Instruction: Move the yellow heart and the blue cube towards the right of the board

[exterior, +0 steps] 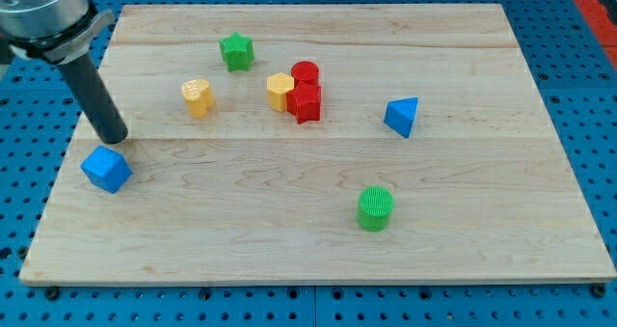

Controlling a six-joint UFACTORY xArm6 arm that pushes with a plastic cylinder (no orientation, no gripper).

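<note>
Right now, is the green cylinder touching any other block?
No, the green cylinder stands alone near the view's bottom, with bare board all around it and the blue triangular block well apart above it.

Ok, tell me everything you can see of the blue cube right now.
The blue cube is a small, solid-looking block, plain blue with a matte, plastic-like surface, turned so one corner faces the view's bottom. It rests on the wooden board near its left edge, apart from all other blocks. My tip stands just above it in the view, very close; whether they touch I cannot tell.
</note>
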